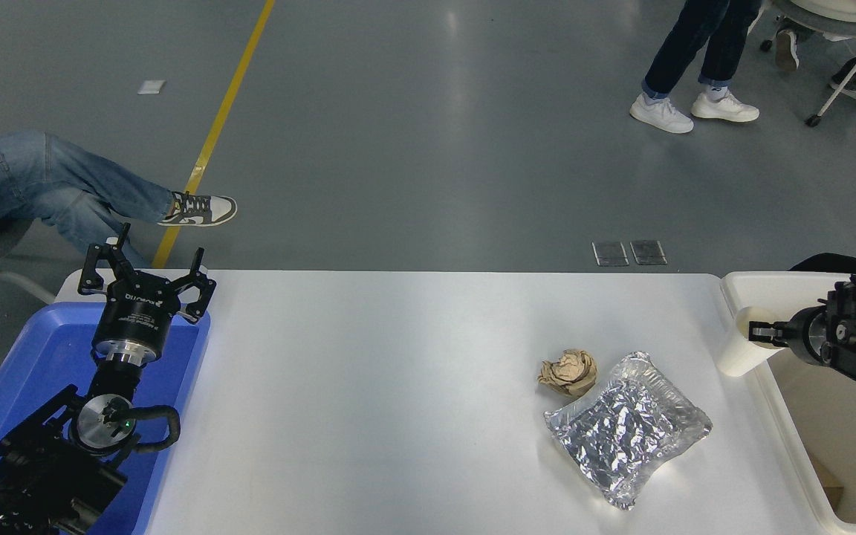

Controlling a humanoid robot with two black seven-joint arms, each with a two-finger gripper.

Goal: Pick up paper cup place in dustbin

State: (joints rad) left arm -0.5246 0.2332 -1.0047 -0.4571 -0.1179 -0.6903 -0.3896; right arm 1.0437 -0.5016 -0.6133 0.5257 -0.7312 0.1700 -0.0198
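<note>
The right gripper [759,331] reaches in from the right edge, at the rim of the paper cup [738,349], which stands at the desk's [398,386] right edge, against the dustbin [751,286]. The dustbin lies under and behind that gripper, off the desk's right end. To the gripper's left and nearer the camera sits the paper ball [568,372]; the foil pouch [627,427] lies just before it, touching. Far to the left, the left gripper [147,275] hangs over the tray's [34,357] far edge.

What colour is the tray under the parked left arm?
Blue. The tray shows best in the head view, at the table's left end.
</note>
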